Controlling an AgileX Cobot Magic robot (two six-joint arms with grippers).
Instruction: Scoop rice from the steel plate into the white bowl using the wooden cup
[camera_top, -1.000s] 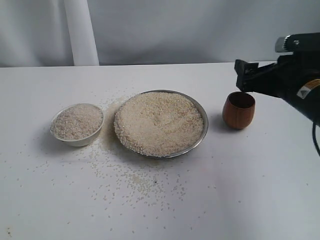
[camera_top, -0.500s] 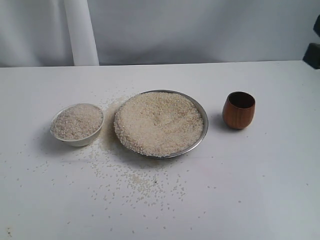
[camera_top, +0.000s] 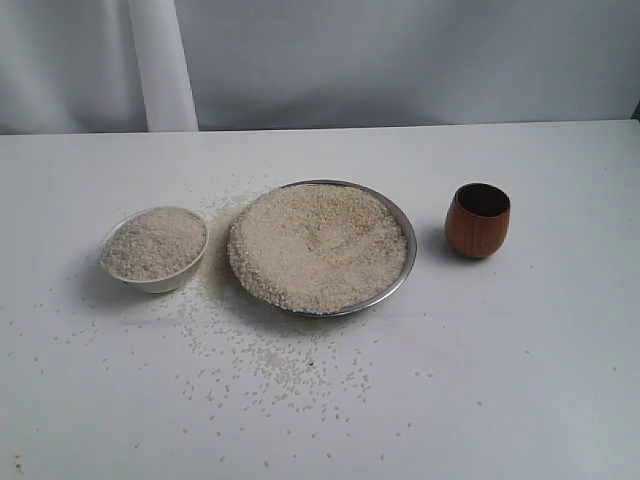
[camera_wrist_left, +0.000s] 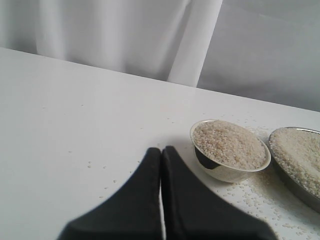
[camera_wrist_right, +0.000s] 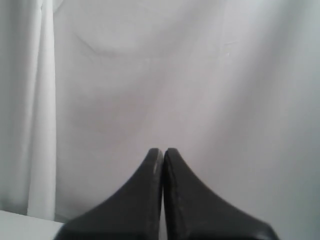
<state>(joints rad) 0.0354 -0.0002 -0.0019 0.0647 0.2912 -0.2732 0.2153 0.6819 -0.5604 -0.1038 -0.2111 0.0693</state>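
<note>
So the right arm that was hanging by the wooden cup (camera_top: 477, 220) a second ago has been pulled clean out of the exterior view. The cup's been left upright on the bench (camera_top: 530, 390), well away from either hand.

The right hand (camera_wrist_right: 163, 152) is clamped shut on nothing and aimed at the white curtain (camera_wrist_right: 150, 75), with no dish in front of it. The left hand (camera_wrist_left: 161, 150) is pressed shut too, also empty. The white bowl (camera_wrist_left: 220, 172) sits just ahead of it, with the steel plate (camera_top: 411, 252) beyond that.

The bowl is already heaped to the rim with rice (camera_top: 318, 245), so this is probably the wrap-up. If another scoop is wanted, the right hand has to be opened first and brought back down around the cup's wall. The cup should be dragged shallow through the pile and tipped slowly, since little room is left in the bowl.

Stray grains (camera_top: 270, 365) are scattered over the bench near the left hand. Nothing is blocking the run from cup to plate.
</note>
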